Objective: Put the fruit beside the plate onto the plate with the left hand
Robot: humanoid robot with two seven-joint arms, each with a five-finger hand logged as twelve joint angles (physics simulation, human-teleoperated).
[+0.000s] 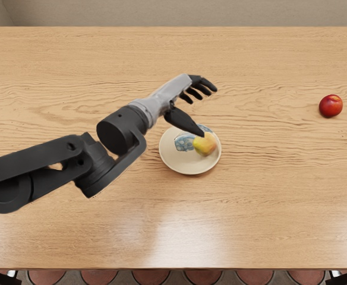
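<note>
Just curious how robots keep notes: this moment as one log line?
left robot hand: open, over plate's far edge | yellow fruit: on plate | red apple: far right, apart

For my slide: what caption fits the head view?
Yellow fruit on plate, left hand open at its rim; red fruit far right.

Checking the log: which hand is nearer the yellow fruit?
Left. The left hand hovers open just up-left of the yellow fruit on the plate; the right hand is out of view.
</note>
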